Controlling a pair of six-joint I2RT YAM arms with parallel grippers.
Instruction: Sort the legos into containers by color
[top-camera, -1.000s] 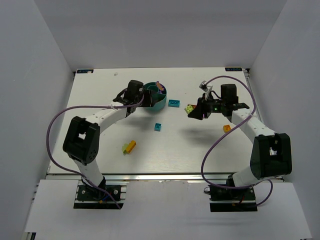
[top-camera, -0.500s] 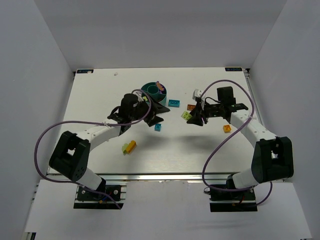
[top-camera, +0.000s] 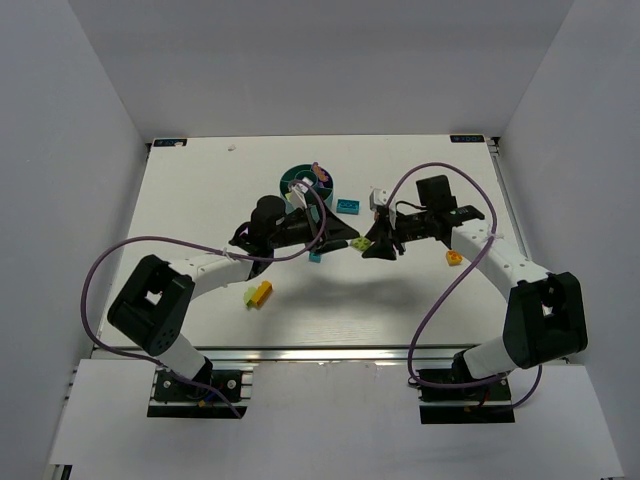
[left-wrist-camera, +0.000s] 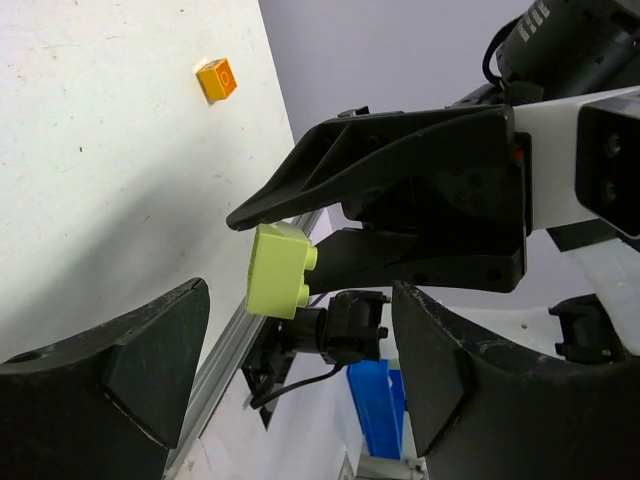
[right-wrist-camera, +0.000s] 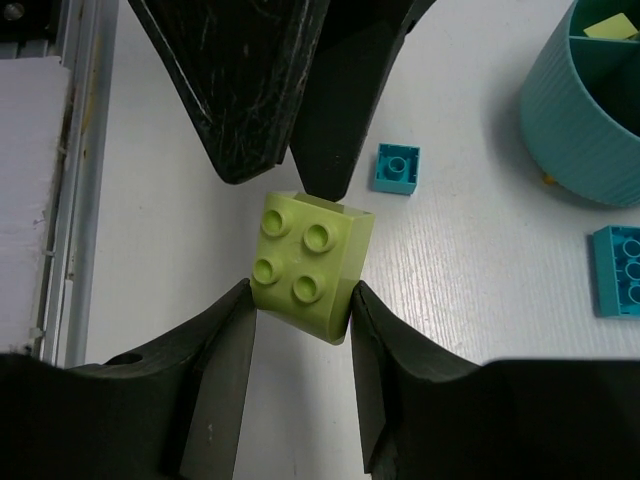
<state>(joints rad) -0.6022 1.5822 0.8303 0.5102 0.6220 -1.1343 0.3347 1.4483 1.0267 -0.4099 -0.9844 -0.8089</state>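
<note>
A lime green lego (right-wrist-camera: 310, 262) is pinched above the table in my right gripper (right-wrist-camera: 300, 300), which is shut on it. In the top view this gripper (top-camera: 366, 244) hangs mid-table. My left gripper (top-camera: 347, 234) faces it with its jaws open wide. Its fingers (right-wrist-camera: 240, 90) reach close to the lego, and I cannot tell if they touch. From the left wrist the lime lego (left-wrist-camera: 278, 270) shows ahead of the left gripper (left-wrist-camera: 300, 300), held by the right fingers (left-wrist-camera: 400, 160). The teal divided bowl (top-camera: 300, 176) stands behind, with legos in some compartments.
On the table lie a teal lego (top-camera: 348, 206) beside the bowl, a small teal one (top-camera: 315, 257) below the left gripper, an orange one (top-camera: 454, 257) at the right, and a yellow and green pair (top-camera: 258, 293) near the front left.
The left arm swung from the bowl rightward to mid-table and its gripper opened. The right arm carried the lime lego leftward to meet it.
</note>
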